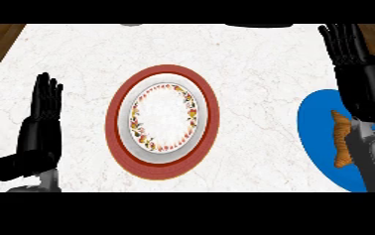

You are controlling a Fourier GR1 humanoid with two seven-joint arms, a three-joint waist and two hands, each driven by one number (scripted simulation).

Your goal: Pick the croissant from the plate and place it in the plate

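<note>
A brown croissant (341, 142) lies on a blue plate (316, 130) at the right edge of the counter, partly hidden by my right forearm. My right hand (347, 55) is open, fingers straight, reaching past the blue plate toward the far right corner. In the middle of the counter a white plate with a floral rim (139, 130) sits on a red round mat (117, 140); nothing lies on it. My left hand (40, 117) rests open at the left edge, fingers up.
The white marble counter (249, 70) stretches between the two plates. Wooden corners show at the far left (9, 33) and far right. Dark shapes (256, 25) sit at the far edge.
</note>
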